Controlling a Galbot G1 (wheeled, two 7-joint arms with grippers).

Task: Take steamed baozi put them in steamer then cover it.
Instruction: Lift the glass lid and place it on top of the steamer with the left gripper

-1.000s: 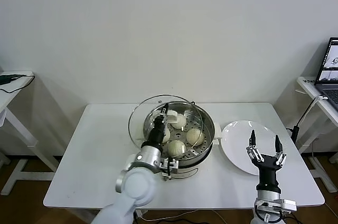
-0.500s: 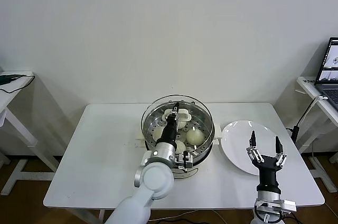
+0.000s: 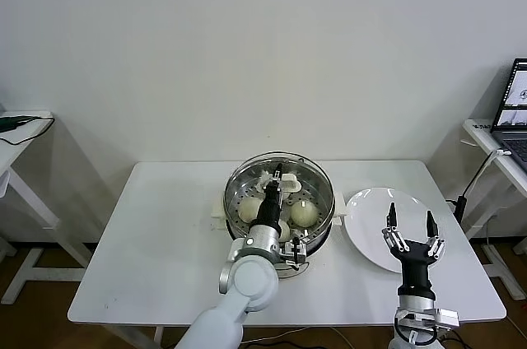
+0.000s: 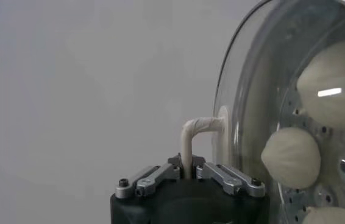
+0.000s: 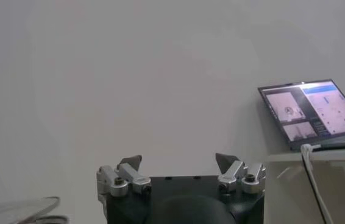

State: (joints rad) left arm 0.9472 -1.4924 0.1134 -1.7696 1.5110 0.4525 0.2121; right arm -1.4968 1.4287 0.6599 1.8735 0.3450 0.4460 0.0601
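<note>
On a white rectangular table (image 3: 156,234), the robot's left gripper (image 3: 277,174) is clenched on the white loop handle (image 4: 192,135) of a round clear glass cover with a metal rim (image 3: 280,180), holding it over the large shiny stainless-steel steamer (image 3: 317,230). In the head view the cover sits directly above the pot's mouth, its rim roughly lined up with the pot's rim; whether the 2 rims touch cannot be told. The left wrist view shows the gripper's 2 fingers (image 4: 227,178) pressed together on the handle's thin bar, with the glass just beyond them.

Through the glass, small round cream-white steamed baozi (image 3: 304,212) lie on the perforated tray inside the steamer. 2 are plain in the head view, either side of the arm, and 4 show in the left wrist view (image 4: 291,157); others may be hidden by the arm.

To the steamer's right, just beside its white side handle, lies a flat round white plate (image 3: 370,205). The right gripper (image 3: 409,229) hangs above the plate's near edge, fingers (image 5: 131,163) spread wide and pointing up, grasping nothing. An open laptop (image 5: 314,112) stands on a side table (image 3: 492,139) at the far right.
</note>
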